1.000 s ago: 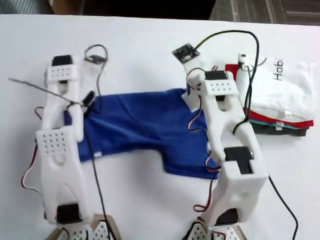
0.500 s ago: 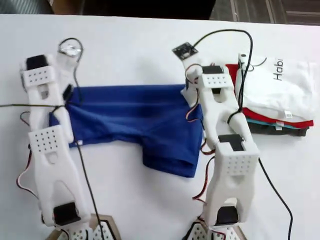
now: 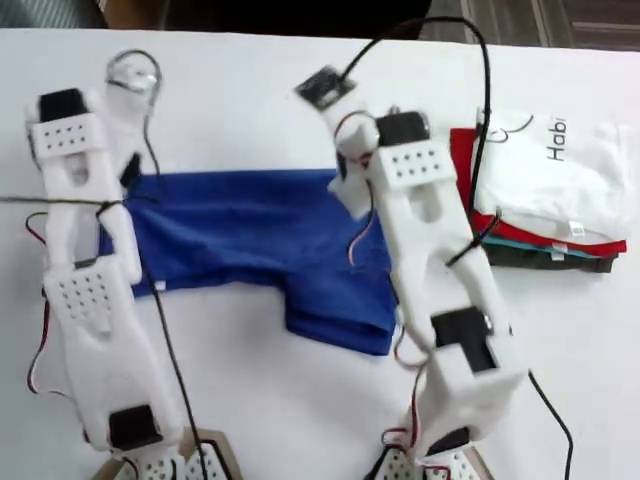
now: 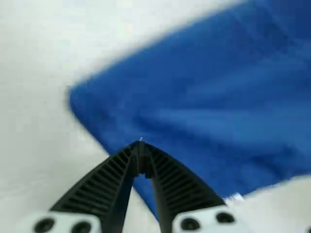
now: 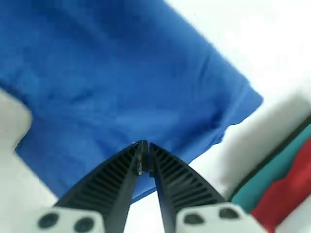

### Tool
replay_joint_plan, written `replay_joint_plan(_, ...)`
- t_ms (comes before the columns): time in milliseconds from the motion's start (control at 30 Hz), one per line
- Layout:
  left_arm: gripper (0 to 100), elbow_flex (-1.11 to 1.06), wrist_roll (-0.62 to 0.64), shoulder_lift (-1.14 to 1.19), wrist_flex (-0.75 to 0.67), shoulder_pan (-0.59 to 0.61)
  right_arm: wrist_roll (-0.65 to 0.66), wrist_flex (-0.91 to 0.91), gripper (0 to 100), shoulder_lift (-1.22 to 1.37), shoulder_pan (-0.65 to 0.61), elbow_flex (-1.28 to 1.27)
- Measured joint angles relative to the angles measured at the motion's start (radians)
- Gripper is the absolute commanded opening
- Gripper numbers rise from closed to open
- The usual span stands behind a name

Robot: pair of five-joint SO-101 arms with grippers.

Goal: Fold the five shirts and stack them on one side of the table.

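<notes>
A blue shirt (image 3: 250, 230) lies partly folded across the middle of the white table, with a doubled flap hanging toward the front. My left gripper (image 3: 128, 178) is at its left end; in the left wrist view this gripper (image 4: 141, 145) is shut just above the shirt (image 4: 218, 97) near a corner. My right gripper (image 3: 343, 182) hovers over the shirt's far right part, and it (image 5: 142, 145) is also shut with the blue cloth (image 5: 121, 73) below it. No fabric shows between either pair of fingers. A stack of folded shirts (image 3: 550, 190) sits at the right, white on top.
Red (image 5: 286, 194) and teal (image 5: 272, 179) layers of the stack lie close beside the blue shirt's edge. Black cables (image 3: 480, 120) loop over the right arm and the stack. Bare table (image 3: 260, 390) lies between the two arm bases in front and behind the shirt.
The shirt was drawn leftward and its lower part doubled over, then it stayed still. Since then the right arm has swung left and the left arm has shifted slightly toward the back.
</notes>
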State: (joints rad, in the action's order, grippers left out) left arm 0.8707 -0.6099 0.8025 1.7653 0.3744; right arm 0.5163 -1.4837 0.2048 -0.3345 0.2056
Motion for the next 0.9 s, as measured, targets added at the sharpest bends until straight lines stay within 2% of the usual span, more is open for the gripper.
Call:
replay_joint_plan(100,2,-0.278,-0.023,-0.133,-0.084,-0.021,0.044,0.066,2.0,-0.141,-0.063,-0.212)
replay_joint_plan(267,2,-0.712,-0.029,-0.273,-0.344,-0.018,0.057,0.284,2.0,-0.351,-0.130,-0.626)
replay_joint_plan(400,2,-0.916,-0.032,-0.334,-0.488,-0.021,0.061,0.413,2.0,-0.379,-0.141,-0.856)
replay_joint_plan(633,2,-0.994,-0.035,-0.370,-0.508,-0.021,0.061,0.476,2.0,-0.390,-0.150,-0.982)
replay_joint_plan(900,2,-1.022,-0.031,-0.528,-0.393,-0.020,0.061,0.476,2.0,-0.400,-0.181,-1.034)
